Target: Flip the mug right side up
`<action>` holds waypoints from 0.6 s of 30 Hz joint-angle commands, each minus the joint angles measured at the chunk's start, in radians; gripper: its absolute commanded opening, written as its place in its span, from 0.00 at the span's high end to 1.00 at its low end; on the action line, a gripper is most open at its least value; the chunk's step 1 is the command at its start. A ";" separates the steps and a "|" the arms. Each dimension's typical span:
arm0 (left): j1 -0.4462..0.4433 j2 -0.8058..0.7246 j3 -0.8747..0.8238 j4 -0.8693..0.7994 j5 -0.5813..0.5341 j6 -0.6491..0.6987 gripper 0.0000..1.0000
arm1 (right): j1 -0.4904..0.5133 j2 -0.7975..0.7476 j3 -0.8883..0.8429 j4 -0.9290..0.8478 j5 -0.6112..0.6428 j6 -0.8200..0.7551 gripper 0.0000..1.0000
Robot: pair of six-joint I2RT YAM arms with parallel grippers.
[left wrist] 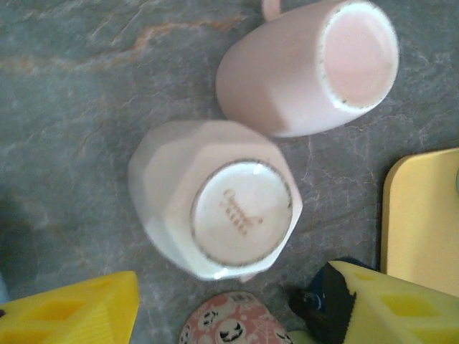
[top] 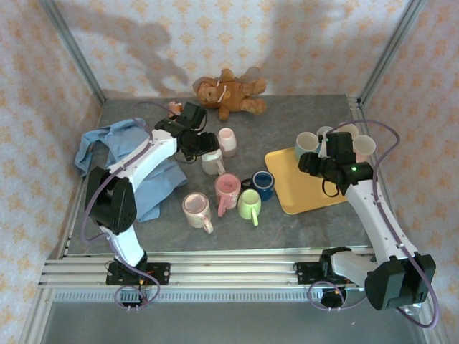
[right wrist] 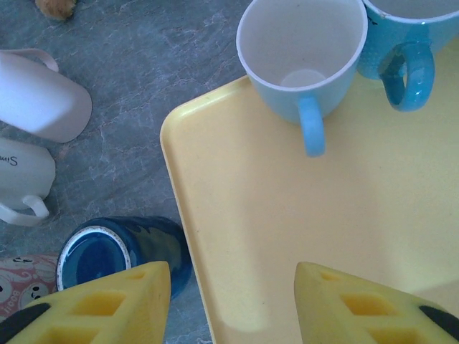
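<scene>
Left wrist view: faceted mug (left wrist: 215, 193) is sitting upside down, base skyward, axis upright; left pincer (left wrist: 226, 301) is hovering spread.

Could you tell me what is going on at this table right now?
The left gripper hangs with its jaws open just above an upside-down white mug, not yet gripping it. A pink mug beside it is also bottom up. The right gripper hovers, jaws open and empty, over the yellow tray, where an upright light-blue mug stands.
</scene>
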 commanded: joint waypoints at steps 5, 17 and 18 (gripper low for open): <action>-0.124 -0.024 0.063 -0.141 -0.144 -0.178 0.41 | 0.001 0.042 0.054 -0.025 0.029 0.087 0.54; -0.216 0.153 0.175 -0.223 -0.266 -0.375 0.52 | 0.000 0.013 0.023 -0.017 -0.011 0.106 0.54; -0.217 0.156 0.177 -0.223 -0.272 -0.389 0.53 | 0.000 0.012 0.021 -0.019 -0.012 0.103 0.54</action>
